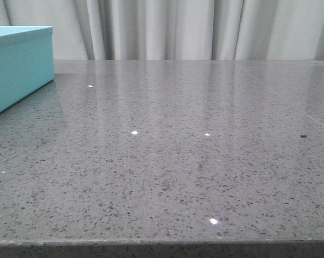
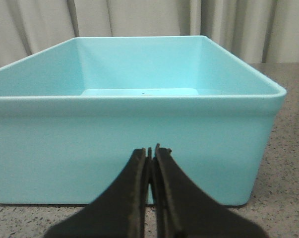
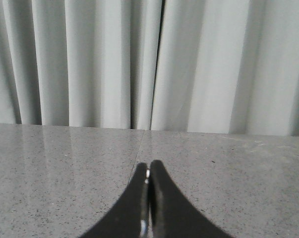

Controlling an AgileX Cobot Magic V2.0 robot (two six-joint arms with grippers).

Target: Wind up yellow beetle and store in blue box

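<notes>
Blue box (image 1: 19, 67) stands at far left of grey speckled tabletop (image 1: 178, 161), partly cut by front-view edge. Left wrist view: box (image 2: 134, 134) open-topped, no lid on it, interior bare where visible. Left claw (image 2: 150, 151) directly before box near wall, fingers pressed together, gripping nothing. Right claw (image 3: 148, 168) above bare tabletop (image 3: 65, 163), fingers together, gripping nothing, facing pale curtain (image 3: 139, 59). Yellow beetle: not visible in any view; location cannot be told.
</notes>
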